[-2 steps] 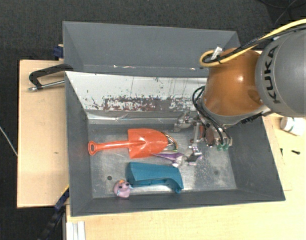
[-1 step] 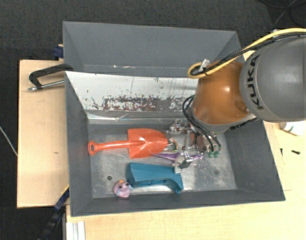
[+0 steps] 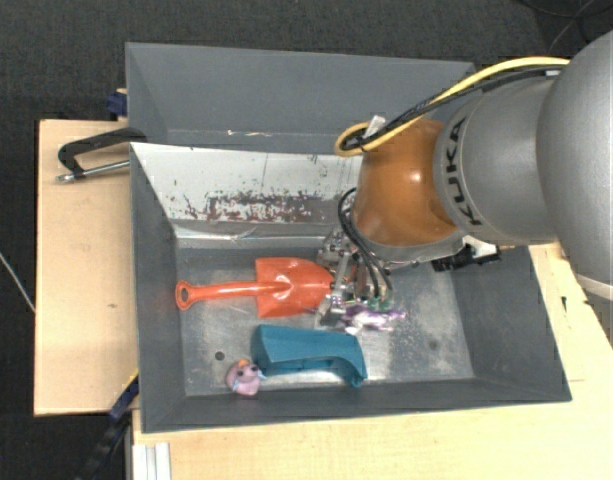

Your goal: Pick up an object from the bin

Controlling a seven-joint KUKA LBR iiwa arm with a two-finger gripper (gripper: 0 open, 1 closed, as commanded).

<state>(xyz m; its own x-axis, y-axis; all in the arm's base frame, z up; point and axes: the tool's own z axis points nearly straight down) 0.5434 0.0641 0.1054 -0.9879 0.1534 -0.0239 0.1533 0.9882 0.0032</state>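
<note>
While the gripper sits low over the floor of the grey bin, its tip lies between two things. The blade of an orange toy shovel is touching or almost touching it on the side away from the arm. A small purple-and-white piece lies just under it, toward the view's lower edge. Gripper opening: cannot tell, as wrist hardware and cables mask the tip. Nothing confirmed held.

Risks (judgement):
- Ambiguous target. Blade and purple piece both crowd the tip. A close could catch both, or only an edge of one, which would then slip on lifting.
- The shovel blade looks thin and curved. A pinch on its rim would likely let it pivot, with the long handle dragging it out.
- The purple piece is small and lies flat. Closing may nudge it aside rather than trap it, or scrape the bin floor.
- A teal moulded piece lies near, beyond the purple piece from the gripper. A swinging shovel could knock it.

Bin contents: four loose things, not heaped.
- Shovel beside the gripper, handle pointing away from the arm.
- Purple piece under the tip.
- Teal piece just past it.
- Small pink-and-purple toy, farthest from the gripper, touching or just beside the teal piece's far end.
</note>
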